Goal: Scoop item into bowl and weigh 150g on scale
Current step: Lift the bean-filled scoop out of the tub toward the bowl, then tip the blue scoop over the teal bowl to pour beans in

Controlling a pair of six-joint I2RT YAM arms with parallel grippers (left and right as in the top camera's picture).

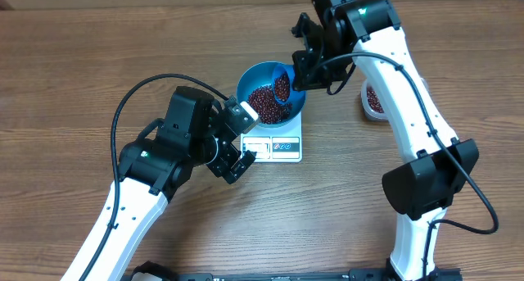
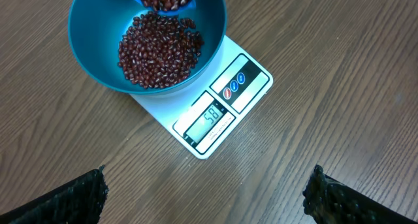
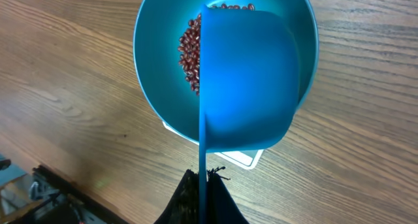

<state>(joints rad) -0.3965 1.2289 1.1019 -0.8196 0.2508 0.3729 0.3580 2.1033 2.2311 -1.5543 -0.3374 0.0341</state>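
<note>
Left wrist view: beans (image 2: 160, 51) sit in the bowl (image 2: 91, 34) on the scale (image 2: 251, 87). Right gripper (image 3: 204, 185) pinches the tilted scoop (image 3: 248, 80), left gripper (image 2: 209, 194) is spread wide. Dumping too fast could overshoot 150g.

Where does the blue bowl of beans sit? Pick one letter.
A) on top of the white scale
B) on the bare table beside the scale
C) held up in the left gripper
A: in the left wrist view the bowl rests on top of the scale, covering its far half.
</note>
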